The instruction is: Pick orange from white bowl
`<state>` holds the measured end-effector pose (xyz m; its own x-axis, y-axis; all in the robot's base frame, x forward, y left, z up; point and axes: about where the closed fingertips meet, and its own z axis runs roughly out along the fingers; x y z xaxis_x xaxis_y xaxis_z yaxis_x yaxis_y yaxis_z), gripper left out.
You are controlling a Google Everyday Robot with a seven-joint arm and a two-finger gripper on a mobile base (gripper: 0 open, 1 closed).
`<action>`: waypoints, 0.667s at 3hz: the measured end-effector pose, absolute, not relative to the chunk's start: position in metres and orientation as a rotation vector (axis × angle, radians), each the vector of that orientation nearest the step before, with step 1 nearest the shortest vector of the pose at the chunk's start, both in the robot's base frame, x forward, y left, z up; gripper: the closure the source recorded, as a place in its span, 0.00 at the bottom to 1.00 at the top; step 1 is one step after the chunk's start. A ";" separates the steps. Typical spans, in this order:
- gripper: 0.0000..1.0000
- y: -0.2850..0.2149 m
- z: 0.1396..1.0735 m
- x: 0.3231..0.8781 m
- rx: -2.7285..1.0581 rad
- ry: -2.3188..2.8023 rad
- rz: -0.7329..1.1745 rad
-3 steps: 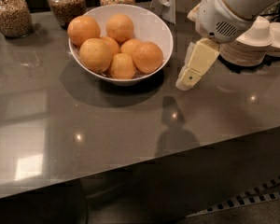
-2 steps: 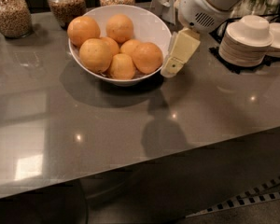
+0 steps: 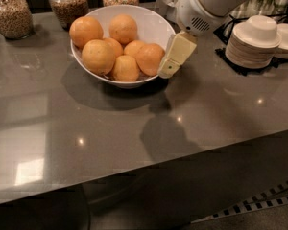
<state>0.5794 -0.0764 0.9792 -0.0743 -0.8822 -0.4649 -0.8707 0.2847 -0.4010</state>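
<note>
I was in the approach step, and nothing was picked yet. My claw (image 3: 167,71) hung tilted at the right rim of the white bowl (image 3: 153,25). I could not tell whether the claw was open or closed, and I could not tell if it touched the rim.

The orange (image 3: 150,58) I judged as my target lay inside the bowl on the right side, the nearest one to my claw and one of the deeper coloured. It was pressed against the other oranges (image 3: 98,56), which filled the bowl in a tight heap. The bowl stood on the grey counter (image 3: 134,138), with the jars (image 3: 68,6) behind it and the stack of small dishes (image 3: 257,44) well apart to the right.

For the next move, I think the claw had to move over the rim and come above the middle of this orange, open wide enough for it. The descent needed care, because there was little room on the side where the neighbours lay. The skin looked smooth and the fruit round, so a grip off the centre could let it roll away.
</note>
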 end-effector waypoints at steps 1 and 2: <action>0.09 -0.061 0.973 0.606 -1.517 1.915 -0.017; 0.28 -0.046 0.968 0.625 -1.494 1.906 0.005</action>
<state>0.6247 -0.0457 0.9683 -0.0850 -0.8490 -0.5215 -0.8518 0.3334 -0.4040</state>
